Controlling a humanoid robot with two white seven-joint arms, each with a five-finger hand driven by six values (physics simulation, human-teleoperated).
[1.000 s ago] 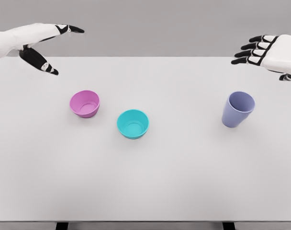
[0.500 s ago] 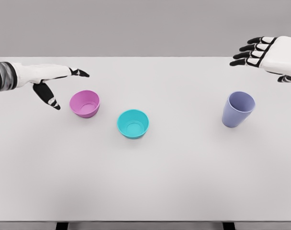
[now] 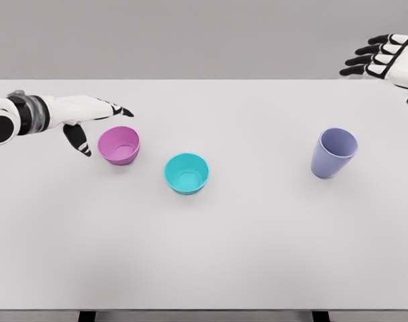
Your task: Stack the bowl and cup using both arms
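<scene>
A pink bowl point(image 3: 119, 145) stands upright on the left part of the white table point(image 3: 204, 255). A teal bowl point(image 3: 186, 173) sits a little right of it and nearer to me. A lavender cup point(image 3: 333, 153) stands on the right side. My left hand point(image 3: 96, 121) hovers just left of the pink bowl, open, with its fingers stretched over the bowl's far rim and the thumb hanging down beside it, apart from the bowl. My right hand point(image 3: 385, 60) is raised at the far right corner, open, well above and behind the cup.
The table's far edge runs behind the hands against a grey wall. Two dark table legs point(image 3: 87, 316) show under the front edge.
My left hand has come down and moved right, close to the pink bowl. My right hand has drifted up and to the right, away from the cup. Bowls and cup stayed put.
</scene>
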